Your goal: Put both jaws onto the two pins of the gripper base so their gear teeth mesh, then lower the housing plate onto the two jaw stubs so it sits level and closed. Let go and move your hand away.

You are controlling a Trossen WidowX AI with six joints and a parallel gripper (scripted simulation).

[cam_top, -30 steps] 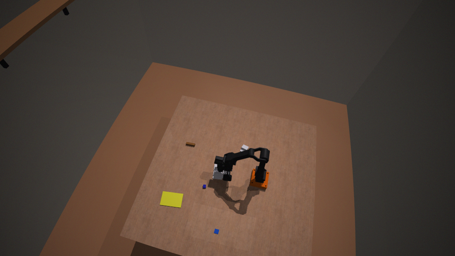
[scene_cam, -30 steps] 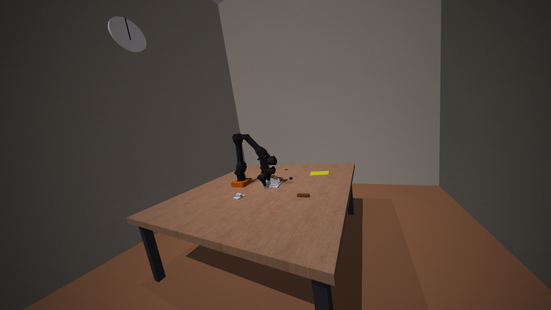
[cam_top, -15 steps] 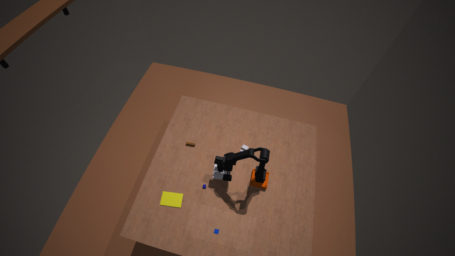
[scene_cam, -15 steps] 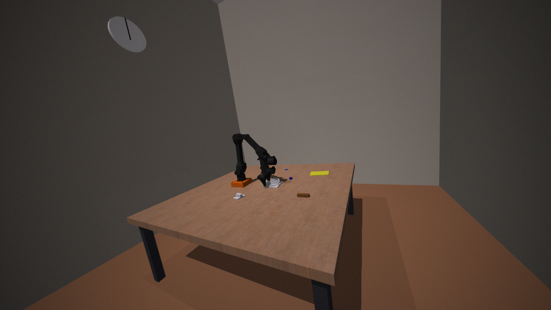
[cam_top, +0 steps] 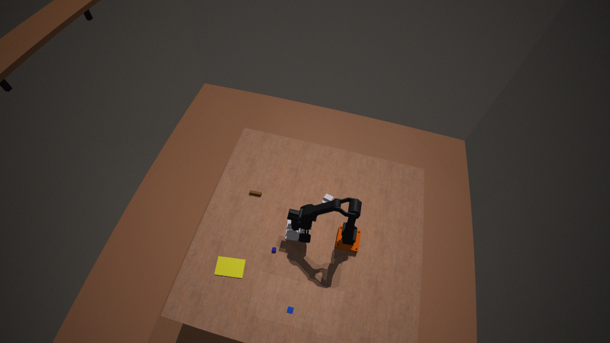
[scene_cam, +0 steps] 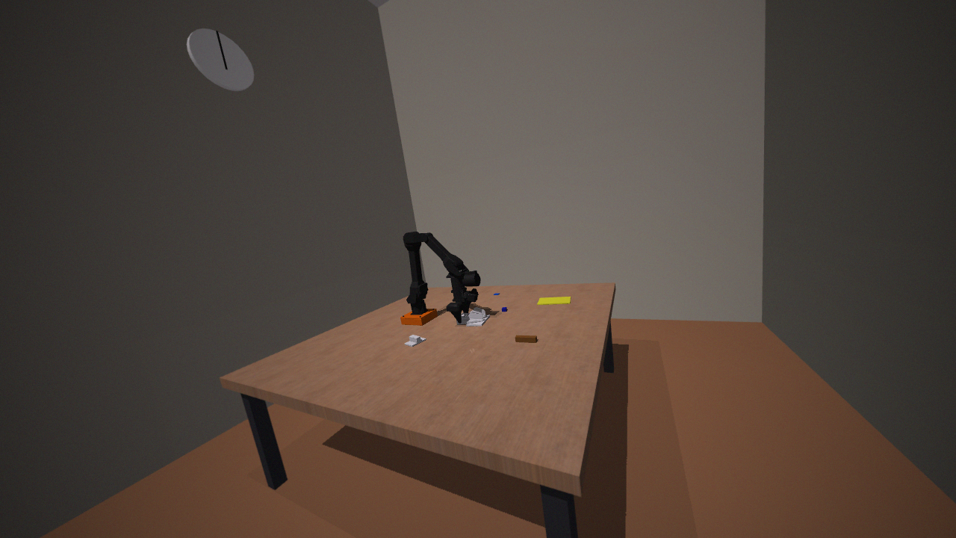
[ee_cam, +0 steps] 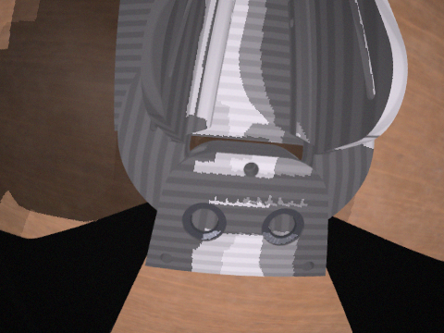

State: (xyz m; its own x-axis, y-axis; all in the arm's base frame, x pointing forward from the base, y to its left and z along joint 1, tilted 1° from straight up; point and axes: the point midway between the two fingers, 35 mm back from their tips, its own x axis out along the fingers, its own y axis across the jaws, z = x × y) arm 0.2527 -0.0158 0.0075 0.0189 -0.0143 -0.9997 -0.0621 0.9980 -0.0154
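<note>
The grey housing plate (ee_cam: 242, 190) spans the space between my fingers in the wrist view. It has two ringed round holes, with grey surfaces showing inside them. My gripper (cam_top: 299, 232) (scene_cam: 464, 311) (ee_cam: 239, 217) is shut on its two side edges. The wider grey gripper base (ee_cam: 134, 159) shows beneath and beyond the plate. Two long curved pieces, seemingly the jaws, reach up the frame: a left piece (ee_cam: 150, 69) and a right piece (ee_cam: 400, 69). The pins and gear teeth are hidden. I cannot tell whether the plate is fully seated or level.
A small white block on a flat foot (cam_top: 328, 197) (scene_cam: 414, 340) lies apart from the assembly. A brown bar (cam_top: 255, 193) (scene_cam: 526, 339), a dark blue cube (cam_top: 273, 249) (scene_cam: 504, 308), a yellow sheet (cam_top: 230, 267) (scene_cam: 554, 300) and a blue square (cam_top: 290, 310) (scene_cam: 497, 294) lie on the table.
</note>
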